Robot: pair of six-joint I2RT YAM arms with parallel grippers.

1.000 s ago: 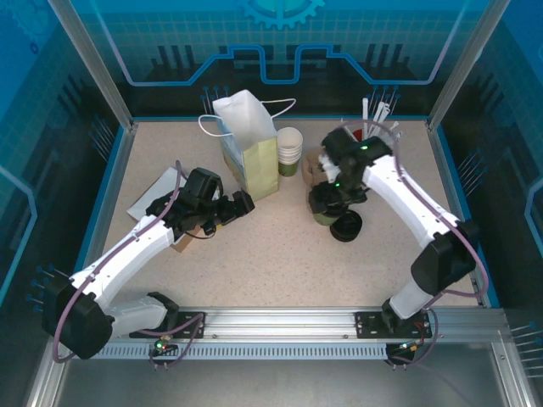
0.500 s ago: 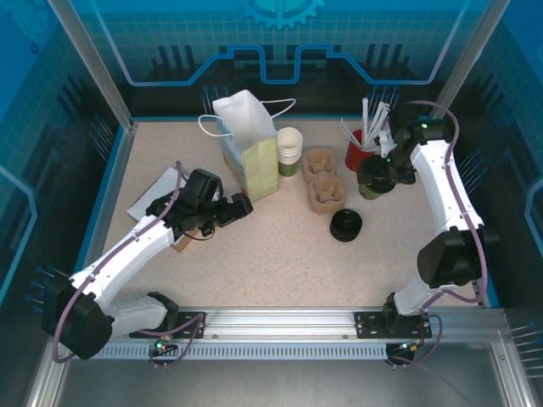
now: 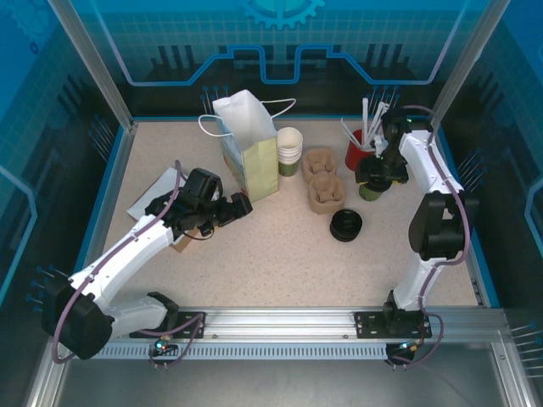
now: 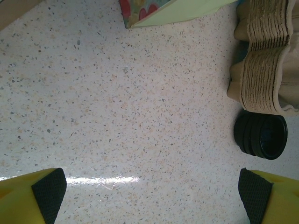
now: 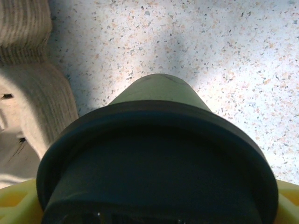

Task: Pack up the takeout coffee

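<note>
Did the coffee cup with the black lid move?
Yes. The takeout coffee went right and toward the back. It was next to the stack of black lids, and now it's beside the red cup.

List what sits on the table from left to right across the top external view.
paper bag → stack of lidless cups → cardboard cup carriers → stack of black lids → takeout coffee

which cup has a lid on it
The green cup in the right hand, capped with a black lid; the stacked cups beside the paper bag are open-topped.
</note>
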